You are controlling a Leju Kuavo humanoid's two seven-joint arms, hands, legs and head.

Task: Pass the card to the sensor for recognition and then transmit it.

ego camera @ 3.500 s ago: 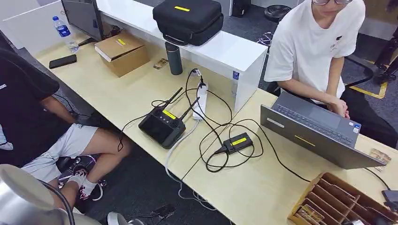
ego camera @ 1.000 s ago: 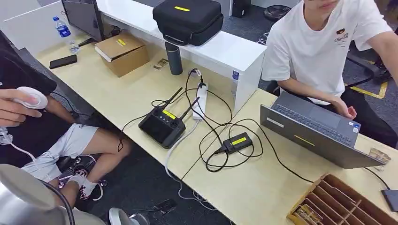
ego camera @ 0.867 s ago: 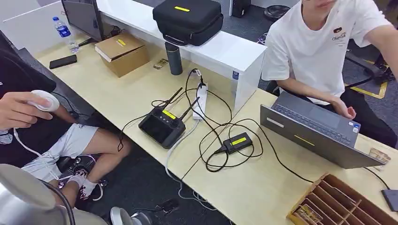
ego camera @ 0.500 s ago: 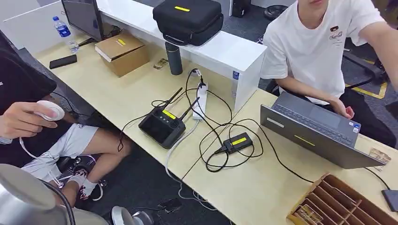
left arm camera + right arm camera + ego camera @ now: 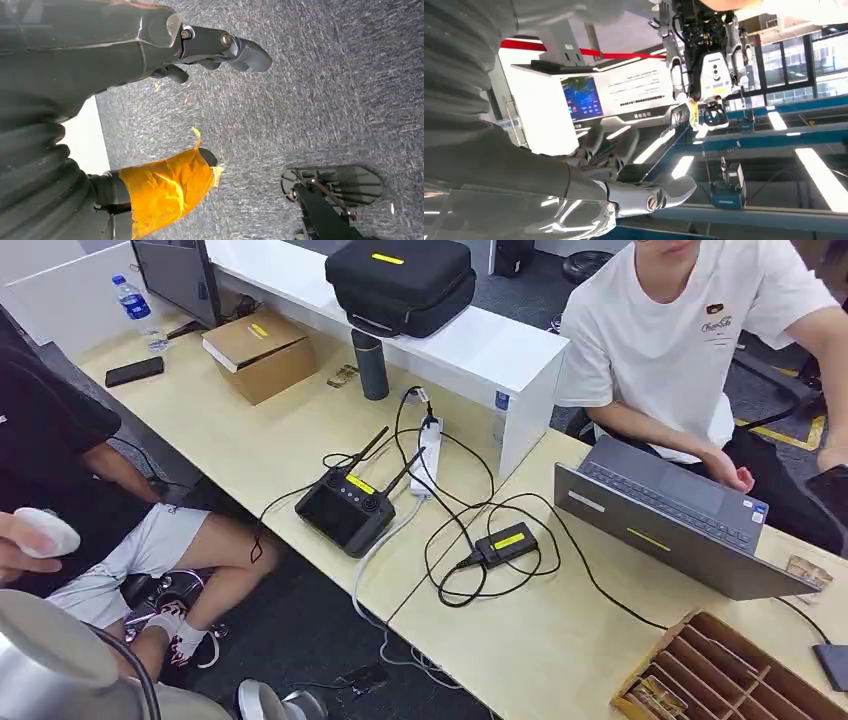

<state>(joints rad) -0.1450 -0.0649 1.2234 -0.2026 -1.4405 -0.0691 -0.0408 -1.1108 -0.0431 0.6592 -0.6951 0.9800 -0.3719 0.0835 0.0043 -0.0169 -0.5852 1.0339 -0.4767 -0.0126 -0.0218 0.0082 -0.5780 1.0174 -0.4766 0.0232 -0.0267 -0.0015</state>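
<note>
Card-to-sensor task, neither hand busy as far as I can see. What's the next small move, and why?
Probably bring the right hand toward the wooden rack at the desk's near right corner to take a card. Neither hand holds anything, the left hand hangs over carpet, and the cards sit in that rack on the robot's right.

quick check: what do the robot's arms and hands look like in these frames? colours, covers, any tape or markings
Left hand: dark grey ribbed cover, grey fingers with visible screw pivots, and bright orange tape wrapped round one digit. Right hand: grey ribbed cover, glossy grey shell, metal pivot pin near the fingertips. In the head view a silver rounded arm shell with a thin black cable.
</note>
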